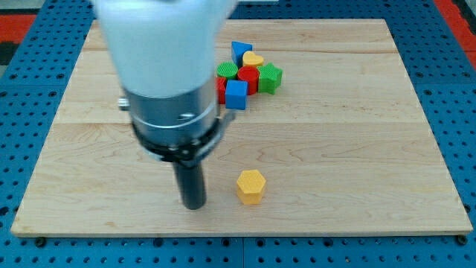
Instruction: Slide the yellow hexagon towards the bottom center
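The yellow hexagon point(251, 186) sits alone near the bottom center of the wooden surface point(357, 149). My tip point(194, 205) rests just to its left, apart from it — no fingers on this rod, so nothing is gripped. Well above, near the view's top, a cluster is packed together: a blue cube point(236, 94), a red cylinder point(248, 79), a green star-like block point(270, 77), a green round block point(227, 71), a yellow heart point(253, 59) and another blue block point(239, 50).
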Tool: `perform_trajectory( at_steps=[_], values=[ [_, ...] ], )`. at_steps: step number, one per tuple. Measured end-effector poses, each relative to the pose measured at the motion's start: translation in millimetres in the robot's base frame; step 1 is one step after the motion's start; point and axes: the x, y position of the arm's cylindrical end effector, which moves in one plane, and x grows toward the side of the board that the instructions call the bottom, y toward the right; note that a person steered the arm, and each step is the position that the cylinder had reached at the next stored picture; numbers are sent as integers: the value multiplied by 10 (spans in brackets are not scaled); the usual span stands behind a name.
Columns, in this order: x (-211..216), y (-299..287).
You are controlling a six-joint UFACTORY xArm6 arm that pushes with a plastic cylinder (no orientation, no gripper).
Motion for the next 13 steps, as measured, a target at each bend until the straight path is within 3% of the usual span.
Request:
perform_trajectory(
  at_steps=[1,3,4,5,6,7,9,10,11,13],
  values=[
    [-197,0],
    [-227,808],
    [-227,916],
    [-542,858],
    [-664,1286],
    [-492,1617],
    [4,1616],
    [-2,914],
    [-7,735],
    [-32,1012]
  ],
)
